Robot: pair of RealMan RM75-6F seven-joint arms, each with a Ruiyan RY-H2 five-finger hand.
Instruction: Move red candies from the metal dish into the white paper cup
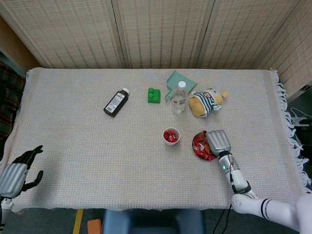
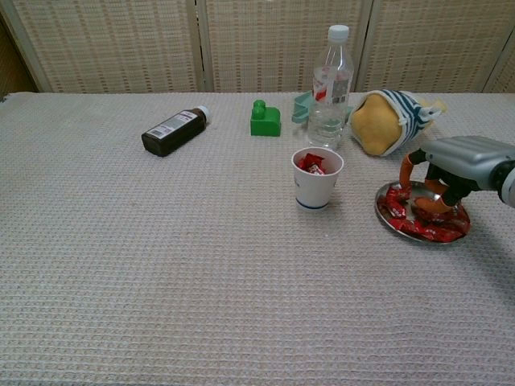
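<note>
The white paper cup (image 1: 171, 136) (image 2: 317, 178) stands mid-table with red candies inside. Right of it lies the metal dish (image 1: 195, 151) (image 2: 385, 219), holding several red candies (image 1: 198, 145) (image 2: 430, 232). My right hand (image 1: 218, 141) (image 2: 451, 165) hovers over the dish, palm down. Its orange fingertips (image 2: 432, 201) dip among the candies, and the thumb stands apart from them. I see no candy gripped. My left hand (image 1: 17, 173) hovers above the table's near left corner, fingers apart and holding nothing; only the head view shows it.
Behind the cup stand a clear water bottle (image 2: 331, 84) and a striped plush toy (image 2: 388, 121). A green block (image 2: 265, 119), a teal dustpan (image 1: 176, 81) and a brown medicine bottle (image 2: 171, 131) lie further back and left.
</note>
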